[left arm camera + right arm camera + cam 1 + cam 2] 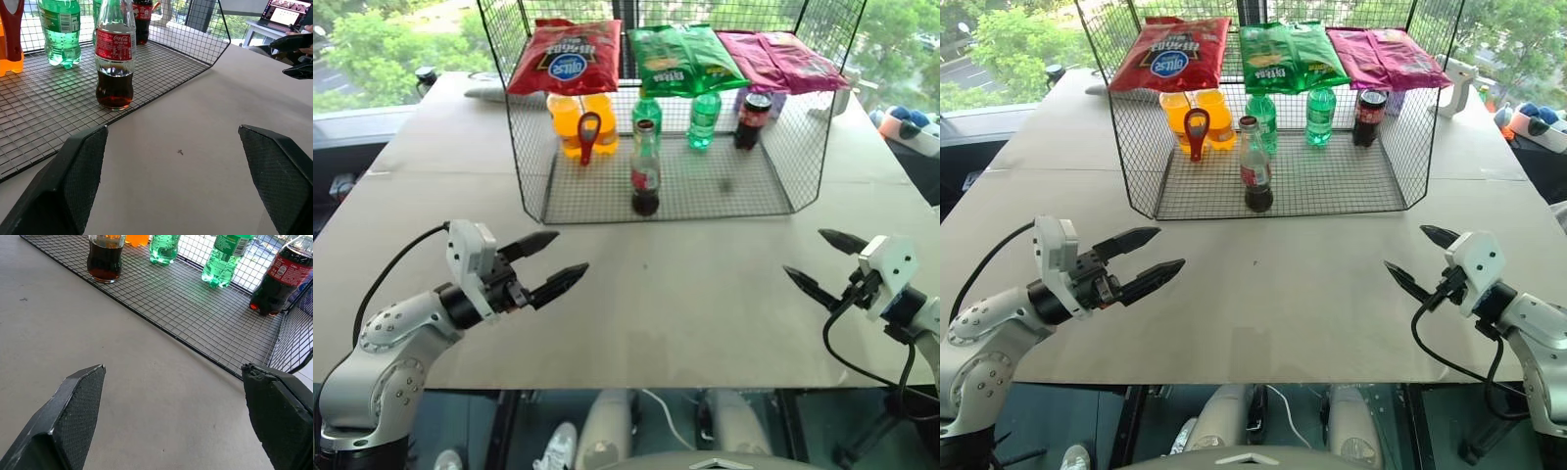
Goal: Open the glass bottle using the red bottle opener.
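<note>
Glass bottle (645, 166) upright in wire rack (724, 191), red bottle opener (588, 137) behind it, both grippers' fingers wide, empty

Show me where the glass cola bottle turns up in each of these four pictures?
Left eye view: glass bottle at front of the wire rack.
Right eye view: centre-left of the rack.
Left wrist view: upper left.
Right wrist view: its base at the top edge.
Shared landmark: the green bottle behind it.
</note>
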